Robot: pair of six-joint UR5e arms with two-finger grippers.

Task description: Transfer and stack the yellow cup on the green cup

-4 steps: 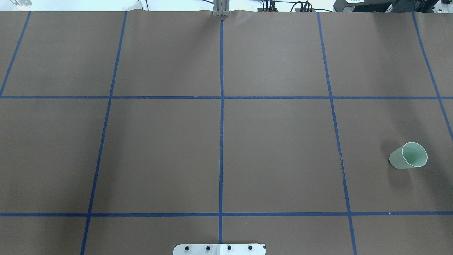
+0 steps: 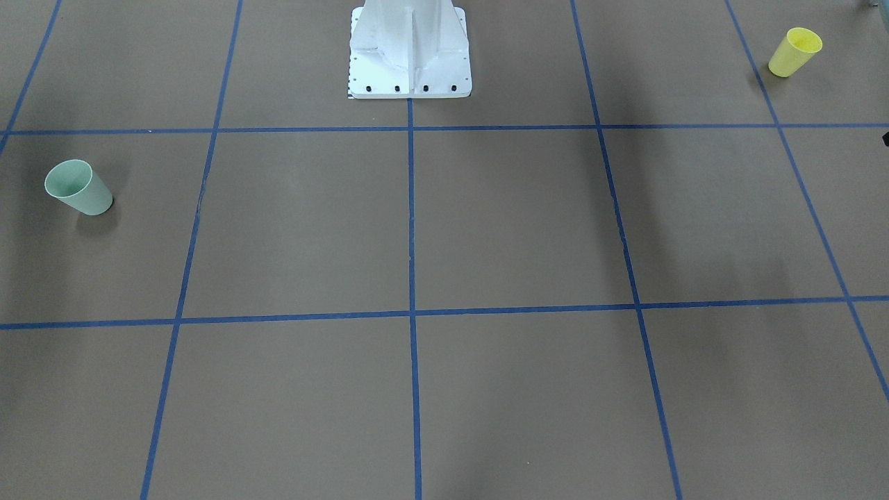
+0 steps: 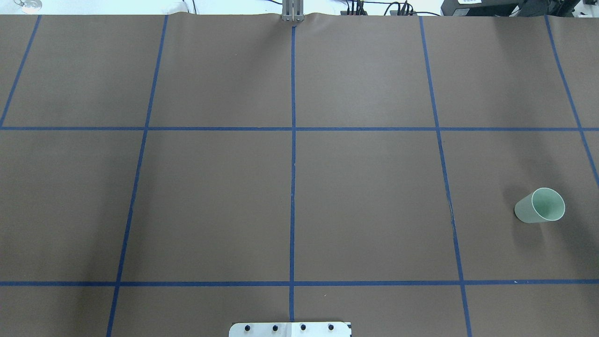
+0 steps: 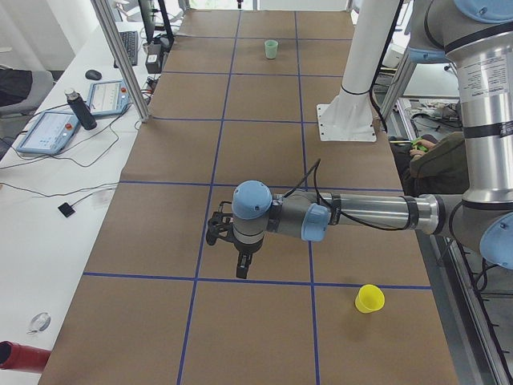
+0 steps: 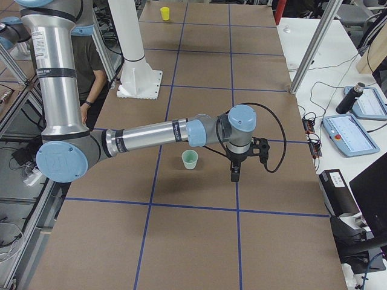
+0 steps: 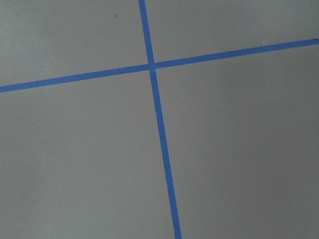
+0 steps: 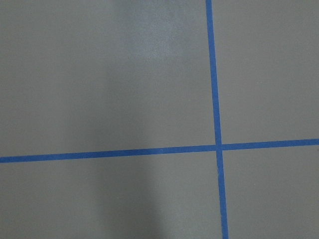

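The yellow cup (image 2: 795, 51) stands upright, mouth up, its long axis vertical, at the far end of the counter (image 3: 210, 201) on the robot's left, in the row of blue-taped squares nearest the robot's base. It falls outside the overhead view, and neither wrist camera sees it.

The left claw (image 4: 241, 274) is the nearer one by a wide margin. In the left-end view it hangs pointing down over the counter. The cup sits apart from it, toward the robot's side and further out toward that end. Reaching it would probably mean drawing back toward the base and outward before descending over the rim.

The green cup (image 3: 539, 205) stands upright, mouth up, well apart at the opposite end, on the robot's right. The right claw (image 5: 234, 177) hangs close by it in the right-end view, on the operators' side.

Both claws show only in the side views, and both are spread open. Neither appears to hold anything.
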